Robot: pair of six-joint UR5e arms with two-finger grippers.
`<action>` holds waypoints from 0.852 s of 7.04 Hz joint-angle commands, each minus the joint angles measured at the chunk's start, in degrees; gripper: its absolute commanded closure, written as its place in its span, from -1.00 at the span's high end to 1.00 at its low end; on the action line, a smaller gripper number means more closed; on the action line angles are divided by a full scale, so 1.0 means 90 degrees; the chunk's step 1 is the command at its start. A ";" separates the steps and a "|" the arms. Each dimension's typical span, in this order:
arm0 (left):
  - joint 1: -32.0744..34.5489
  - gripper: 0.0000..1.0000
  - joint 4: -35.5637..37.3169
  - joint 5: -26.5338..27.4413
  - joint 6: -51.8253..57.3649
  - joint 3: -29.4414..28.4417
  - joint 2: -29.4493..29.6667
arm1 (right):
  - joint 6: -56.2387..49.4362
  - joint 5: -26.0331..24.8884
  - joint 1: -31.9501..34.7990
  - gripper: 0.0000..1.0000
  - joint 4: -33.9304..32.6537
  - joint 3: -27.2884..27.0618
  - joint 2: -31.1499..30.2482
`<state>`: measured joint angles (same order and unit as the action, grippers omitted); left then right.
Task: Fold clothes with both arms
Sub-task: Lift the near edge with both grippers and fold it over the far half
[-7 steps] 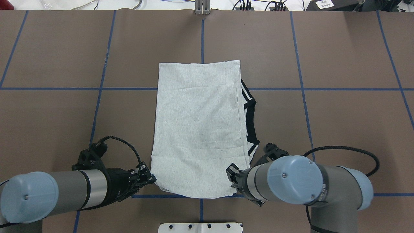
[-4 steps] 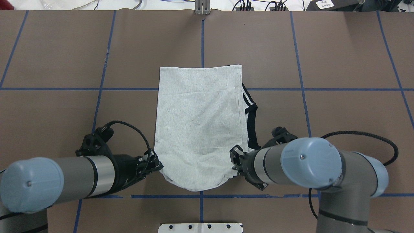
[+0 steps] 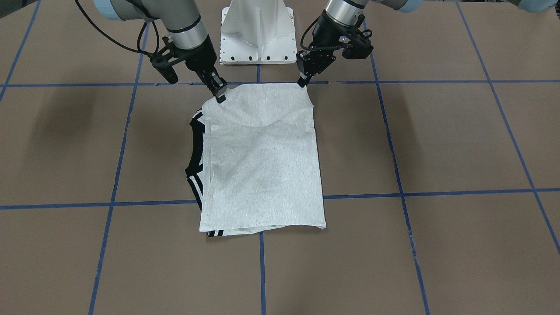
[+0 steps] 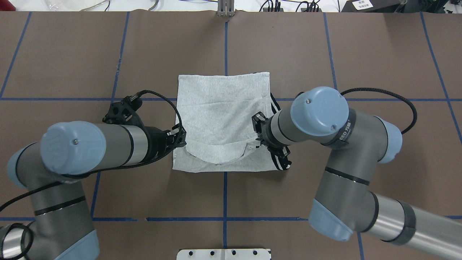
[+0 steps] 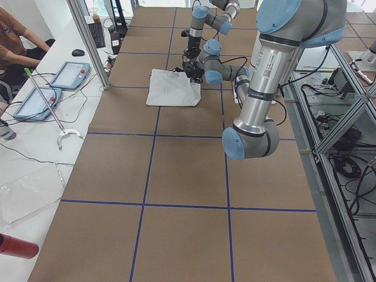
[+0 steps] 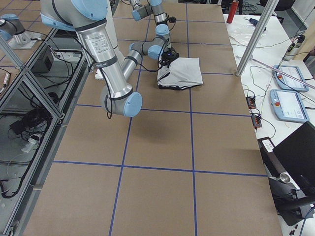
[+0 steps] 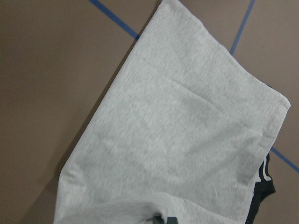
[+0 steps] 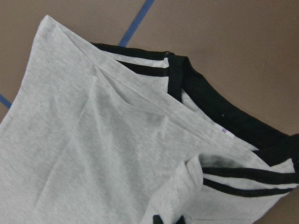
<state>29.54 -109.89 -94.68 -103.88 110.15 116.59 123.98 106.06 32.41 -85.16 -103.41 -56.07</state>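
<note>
The grey T-shirt [image 4: 223, 104] lies folded lengthwise on the brown table, with its black collar trim [image 3: 193, 153] sticking out on my right side. My left gripper [image 4: 180, 139] is shut on the near left corner of the T-shirt. My right gripper [image 4: 255, 141] is shut on the near right corner. Both hold that edge lifted above the lower layer, so the cloth sags in a curve between them. In the front-facing view the left gripper [image 3: 302, 81] and right gripper [image 3: 220, 97] pinch the raised edge. The wrist views show the T-shirt [image 7: 187, 126] and its black stripes [image 8: 243, 179] below. The print is hidden.
The table [image 4: 379, 54] is brown with a grid of blue tape lines. The white pedestal block [image 3: 257, 30] stands at the robot's edge. Control tablets [image 5: 67, 73] and an operator [image 5: 17, 35] are beyond the far side. A red bottle [image 5: 14, 245] lies on the side bench.
Both grippers have moved away from the robot base and upward, carrying the T-shirt's near edge over the lower layer toward its far edge. The visible length of the shirt has shortened.
</note>
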 commanded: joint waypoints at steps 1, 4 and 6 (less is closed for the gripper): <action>0.0554 -1.00 -0.0074 -0.0008 0.0650 -0.0761 0.0404 | -0.0298 0.0265 0.0508 -1.00 0.0328 0.1317 0.0806; 0.0838 -1.00 -0.1476 0.0002 0.0917 -0.2254 0.0658 | -0.0582 0.0490 0.0871 -1.00 0.1454 0.2435 0.0974; 0.0926 -1.00 -0.1908 0.0041 0.0937 -0.2793 0.0776 | -0.0718 0.0520 0.1007 -0.24 0.2240 0.3311 0.1180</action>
<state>37.21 -124.00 -94.55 -95.65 88.45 122.89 118.40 110.44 40.41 -69.68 -78.49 -46.48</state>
